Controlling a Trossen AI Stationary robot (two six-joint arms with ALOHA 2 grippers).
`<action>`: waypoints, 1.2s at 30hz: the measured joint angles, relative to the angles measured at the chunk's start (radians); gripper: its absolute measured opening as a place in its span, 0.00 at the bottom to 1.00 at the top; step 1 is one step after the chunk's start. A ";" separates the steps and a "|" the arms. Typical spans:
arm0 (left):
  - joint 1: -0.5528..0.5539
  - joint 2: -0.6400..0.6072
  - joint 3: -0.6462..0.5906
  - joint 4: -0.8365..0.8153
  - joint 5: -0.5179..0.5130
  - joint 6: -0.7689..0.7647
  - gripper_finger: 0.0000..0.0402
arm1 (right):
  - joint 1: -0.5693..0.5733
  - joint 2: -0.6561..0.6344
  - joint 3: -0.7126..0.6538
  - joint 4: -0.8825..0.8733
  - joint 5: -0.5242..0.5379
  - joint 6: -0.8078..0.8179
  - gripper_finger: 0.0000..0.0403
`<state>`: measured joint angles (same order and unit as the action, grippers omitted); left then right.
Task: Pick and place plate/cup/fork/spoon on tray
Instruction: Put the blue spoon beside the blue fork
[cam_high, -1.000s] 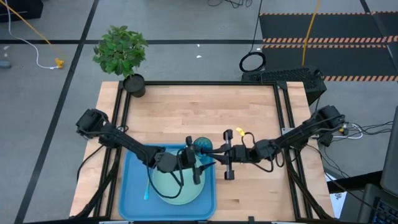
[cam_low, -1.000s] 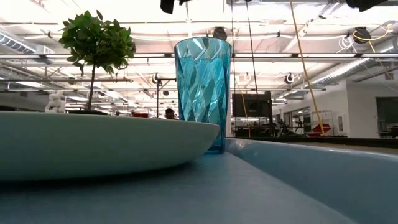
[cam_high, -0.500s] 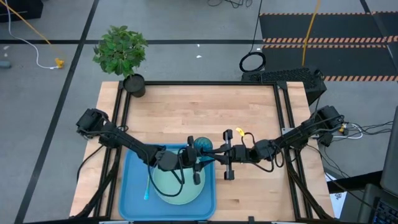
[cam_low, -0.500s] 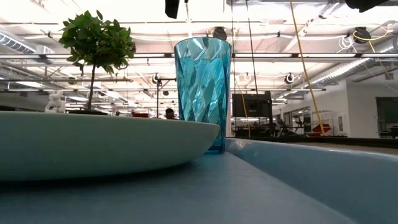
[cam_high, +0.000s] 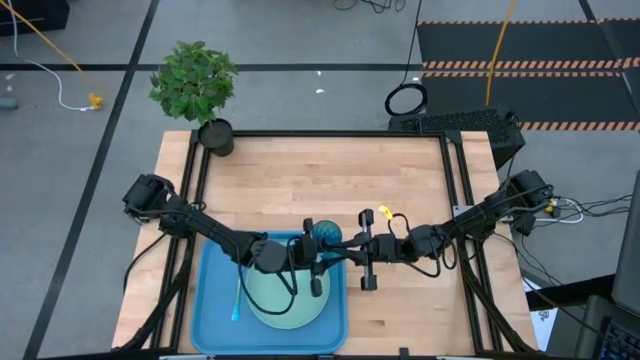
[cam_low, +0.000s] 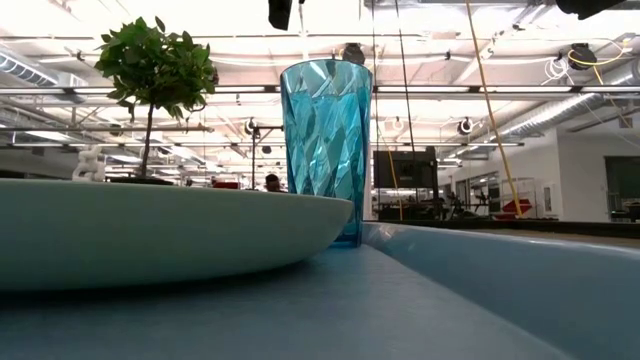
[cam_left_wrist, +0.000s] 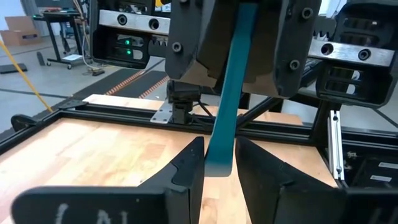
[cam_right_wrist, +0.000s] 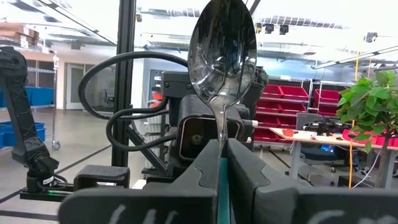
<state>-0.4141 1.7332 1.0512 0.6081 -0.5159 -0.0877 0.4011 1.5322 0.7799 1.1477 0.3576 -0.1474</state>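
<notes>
— Spoon (cam_right_wrist: 222, 56): where is it?
— Up in the air between the two arms, over the tray's (cam_high: 215, 300) far right corner. Its shiny bowl stands up past the right gripper (cam_right_wrist: 222, 152), whose fingers are clamped on the blue handle.
— And the left gripper (cam_left_wrist: 219, 155)?
— It faces the right one. The handle's free end hangs between its fingers, one on each side, very close. I cannot tell whether they press on it.
— What lies under them?
— The cup (cam_high: 326, 233) stands upright in that corner of the tray, just beside the plate (cam_high: 285, 295), which fills the middle. The fork (cam_high: 238, 300) lies along the plate's left side, on the tray floor.
— And around the tray?
— It sits at the near edge of the table (cam_high: 300, 180), with a potted plant (cam_high: 195, 80) at the far left corner, well apart.
</notes>
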 joint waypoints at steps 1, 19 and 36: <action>0.000 0.000 0.000 0.000 0.000 0.000 0.23 | 0.000 0.000 0.000 0.000 0.000 -0.004 0.00; -0.007 -0.005 0.000 -0.007 0.000 0.006 0.13 | 0.000 -0.001 0.000 -0.016 0.000 -0.018 0.03; -0.095 -0.172 0.002 -0.409 0.098 -0.062 0.12 | -0.017 -0.127 -0.001 -0.327 -0.205 0.216 0.36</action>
<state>-0.5096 1.5609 1.0531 0.1992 -0.4177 -0.1492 0.3843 1.4053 0.7788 0.8210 0.1524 0.0687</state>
